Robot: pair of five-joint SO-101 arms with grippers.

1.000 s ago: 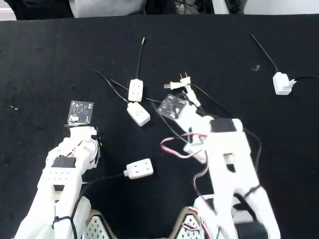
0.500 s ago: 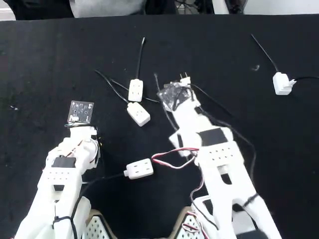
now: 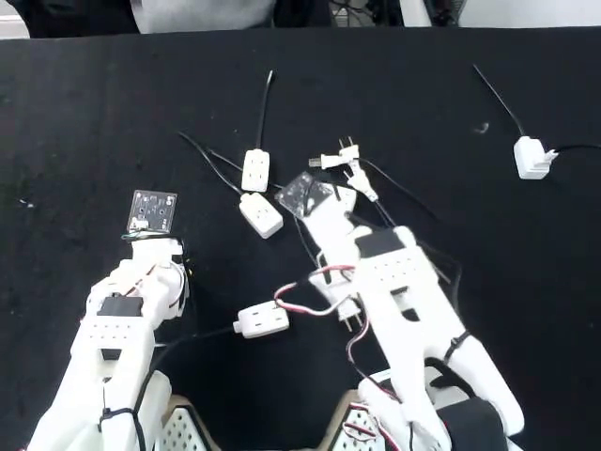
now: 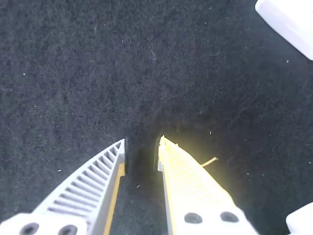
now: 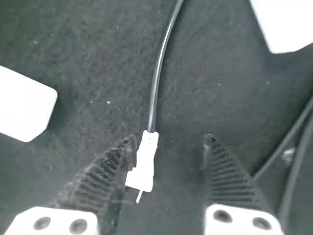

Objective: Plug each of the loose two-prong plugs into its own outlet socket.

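My right gripper (image 3: 305, 195) (image 5: 168, 142) stands open just right of two white outlet sockets (image 3: 255, 170) (image 3: 261, 214). A small white two-prong plug (image 5: 144, 164) lies on the cloth between its fingers, close to one of them, and its black cord (image 5: 159, 81) runs away from me. Two more loose plugs (image 3: 336, 160) (image 3: 359, 178) lie beyond the right arm. A third socket (image 3: 262, 319) sits between the arms. My left gripper (image 3: 150, 225) (image 4: 143, 146) rests low over bare cloth at the left, open by a narrow gap with nothing in it.
A white adapter (image 3: 532, 157) with a cord lies at the far right. Black cords (image 3: 211, 162) cross the black table (image 3: 84, 113) around the sockets. Corners of white sockets (image 5: 24, 110) (image 5: 288, 22) (image 4: 288, 19) lie near each gripper.
The right arm swung left, away from the two far plugs and toward the pair of sockets; those plugs are uncovered again. The left arm has not moved.
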